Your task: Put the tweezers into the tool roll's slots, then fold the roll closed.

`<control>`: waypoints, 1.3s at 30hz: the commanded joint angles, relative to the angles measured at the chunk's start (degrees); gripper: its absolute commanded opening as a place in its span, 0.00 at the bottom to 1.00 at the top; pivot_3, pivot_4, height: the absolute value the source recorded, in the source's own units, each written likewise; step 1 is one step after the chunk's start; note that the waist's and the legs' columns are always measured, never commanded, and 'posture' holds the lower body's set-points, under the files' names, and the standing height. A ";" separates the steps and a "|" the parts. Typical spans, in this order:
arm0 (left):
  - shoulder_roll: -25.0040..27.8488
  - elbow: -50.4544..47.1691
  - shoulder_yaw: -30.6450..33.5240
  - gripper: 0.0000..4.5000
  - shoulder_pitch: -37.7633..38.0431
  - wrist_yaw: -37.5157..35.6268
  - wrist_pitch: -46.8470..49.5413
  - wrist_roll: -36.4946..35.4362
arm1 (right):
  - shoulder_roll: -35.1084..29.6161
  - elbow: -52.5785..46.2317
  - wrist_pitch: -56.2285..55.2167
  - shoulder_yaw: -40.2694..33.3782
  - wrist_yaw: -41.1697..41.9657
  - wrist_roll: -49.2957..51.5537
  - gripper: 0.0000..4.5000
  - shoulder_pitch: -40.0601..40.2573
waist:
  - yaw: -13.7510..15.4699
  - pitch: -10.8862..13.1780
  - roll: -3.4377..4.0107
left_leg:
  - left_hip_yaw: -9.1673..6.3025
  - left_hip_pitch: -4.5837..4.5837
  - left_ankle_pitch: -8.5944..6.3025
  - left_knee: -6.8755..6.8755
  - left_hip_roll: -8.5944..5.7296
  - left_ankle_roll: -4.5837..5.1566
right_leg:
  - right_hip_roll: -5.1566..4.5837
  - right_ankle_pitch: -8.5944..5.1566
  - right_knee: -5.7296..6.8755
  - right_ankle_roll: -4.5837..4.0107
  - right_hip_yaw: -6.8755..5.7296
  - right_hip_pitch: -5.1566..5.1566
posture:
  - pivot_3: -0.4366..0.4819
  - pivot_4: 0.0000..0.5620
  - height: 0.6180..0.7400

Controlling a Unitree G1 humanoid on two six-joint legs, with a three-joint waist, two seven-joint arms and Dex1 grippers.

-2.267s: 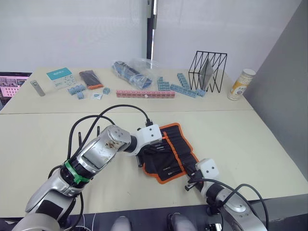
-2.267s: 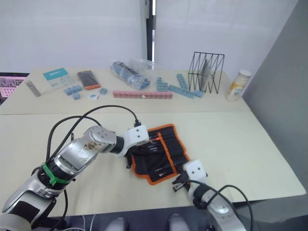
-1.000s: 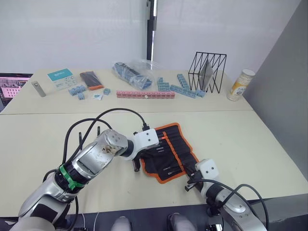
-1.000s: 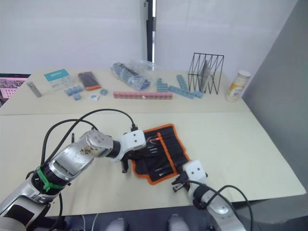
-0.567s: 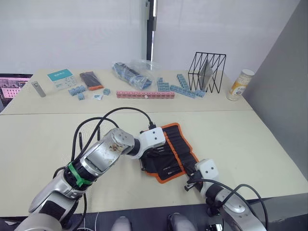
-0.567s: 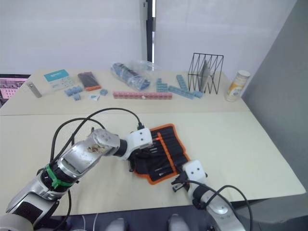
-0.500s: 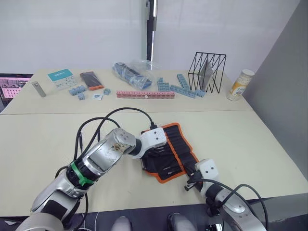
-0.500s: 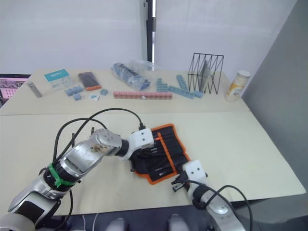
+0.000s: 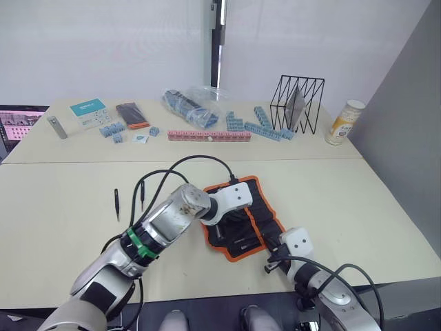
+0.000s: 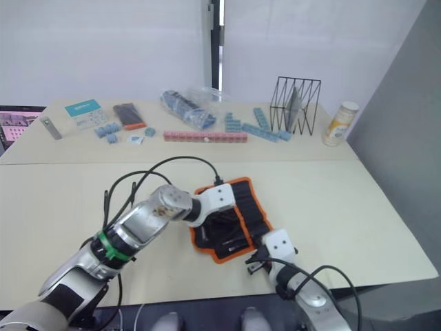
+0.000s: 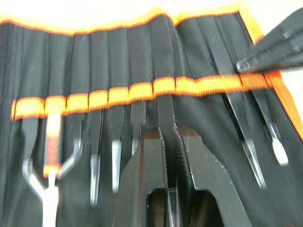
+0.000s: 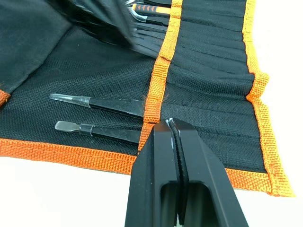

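The tool roll (image 9: 258, 207) lies open on the near table, black with orange edging. My left gripper (image 11: 168, 135) is over it, shut on a slim black tweezers (image 11: 165, 108) that runs under the orange strip (image 11: 142, 90) into one of the slots. Several other tools (image 11: 116, 163) sit in neighbouring slots. Two more tweezers (image 9: 116, 204) (image 9: 142, 198) lie loose on the table, left of the roll. My right gripper (image 12: 171, 125) is shut, its tip against the orange strip (image 12: 158, 80) near the roll's front right corner, beside two slotted tools (image 12: 99, 103).
On the far table stand a black wire rack (image 9: 298, 102), a can (image 9: 344, 121), a plastic bag (image 9: 189, 102), blue blocks (image 9: 262, 125), a pink strip (image 9: 209, 135) and small boxes (image 9: 89, 110). A grey wall (image 9: 406, 138) borders the right side.
My left arm has swung right and in over the roll, uncovering the two loose tweezers on the table. The right gripper has stayed where it was.
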 commanded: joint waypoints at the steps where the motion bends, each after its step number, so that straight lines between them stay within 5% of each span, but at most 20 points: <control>1: -4.39 5.40 -1.30 0.01 -2.60 2.09 -5.92 3.08 | -0.53 6.43 5.54 2.89 0.86 -1.22 0.00 2.61 | 0.09 -0.01 -0.01 | 0.00 0.00 0.00 0.01 -0.01 0.00 | 0.00 0.00 0.00 0.00 0.00 0.00 | 0.48 0.27 0.98; 7: -8.81 12.52 -1.15 0.01 -3.60 2.32 -10.85 6.35 | -0.37 6.58 5.43 3.36 1.01 -1.91 0.00 2.71 | 0.24 -0.05 0.04 | -0.08 -0.21 0.01 0.31 -0.11 0.02 | -0.03 -0.05 -0.03 0.08 0.06 0.02 | 0.48 0.27 0.98; 14: -5.85 9.50 1.22 0.01 -2.75 0.03 -10.45 7.06 | -0.12 6.48 5.38 2.87 1.09 -2.25 0.00 2.94 | -0.06 -0.05 0.06 | -0.12 -0.38 0.04 0.53 -0.17 0.06 | -0.07 -0.08 -0.04 0.14 0.09 -0.02 | 0.48 0.27 0.98; 20: -0.22 0.68 6.83 0.46 -0.91 -2.48 -6.01 3.78 | -0.17 6.14 5.83 2.70 1.41 -2.29 0.00 2.59 | -0.65 -0.04 0.12 | -0.14 -0.43 0.03 0.46 -0.16 0.08 | -0.05 -0.07 0.07 0.16 0.09 -0.09 | 0.48 0.27 0.98; 27: 5.71 -5.75 22.52 0.98 0.97 -2.84 1.24 -4.91 | -1.14 6.25 5.95 2.27 2.41 -2.06 0.00 2.29 | -1.21 -0.03 0.16 | -0.19 -0.42 0.01 0.40 -0.16 0.12 | -0.04 -0.06 0.09 0.17 0.08 -0.07 | 0.48 0.27 0.98; 35: 16.03 -12.58 43.61 0.99 20.54 1.55 0.22 -9.63 | -2.52 6.64 5.45 1.28 4.05 -2.06 0.00 2.42 | -2.28 -0.07 0.18 | -0.21 -0.10 0.00 -0.04 -0.15 0.14 | -0.03 -0.05 0.18 0.16 0.08 -0.04 | 0.48 0.27 0.98; 39: 15.46 -22.10 53.77 0.99 34.92 5.65 1.70 -11.80 | -3.67 6.57 5.26 0.85 5.07 -1.75 0.00 2.46 | -1.64 -0.10 -0.09 | -0.22 0.04 -0.01 -0.28 -0.15 0.13 | -0.05 -0.07 0.18 0.12 0.08 -0.05 | 0.48 0.27 0.98</control>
